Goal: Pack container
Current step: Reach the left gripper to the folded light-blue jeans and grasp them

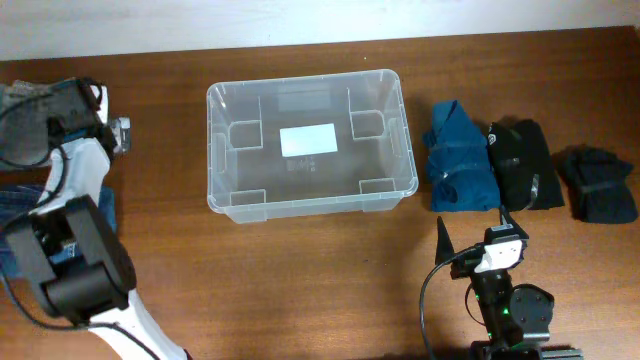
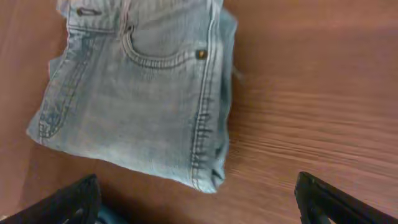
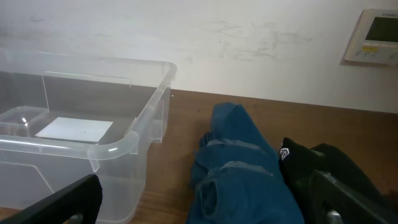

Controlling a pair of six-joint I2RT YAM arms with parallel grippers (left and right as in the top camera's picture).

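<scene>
Container [image 1: 408, 140] placement decides everything here. The clear bin sits mid-table with its long axis running left to right across my overhead view, so each arm faces one of its short walls. Inside I see nothing but the white label [image 1: 308, 139] on the base; packing has not begun, as far as I can judge.

My right gripper [image 3: 205, 186] has its fingers spread wide and holds nothing. From its wrist camera the container's rounded corner [image 3: 118, 146] lies ahead and to the left, while a folded blue garment [image 3: 242, 174] lies straight ahead, just beside the bin's right wall. Overhead, that blue garment [image 1: 460, 160] is the first of a row, with a black garment [image 1: 522, 165] touching it and a dark navy garment [image 1: 598, 185] at the far end. All three lie lengthwise away from the arm, parallel to the short wall.

My left gripper [image 2: 198, 180] is also spread and empty. It hovers over folded jeans [image 2: 137, 93] on the table [image 2: 311, 93], which lie ahead and slightly left of the fingers. I cannot tell how high it hangs above them.

I judge the right arm has the shorter carry, since the blue garment is closest to the bin. The jeans lie well apart from the left wall.
</scene>
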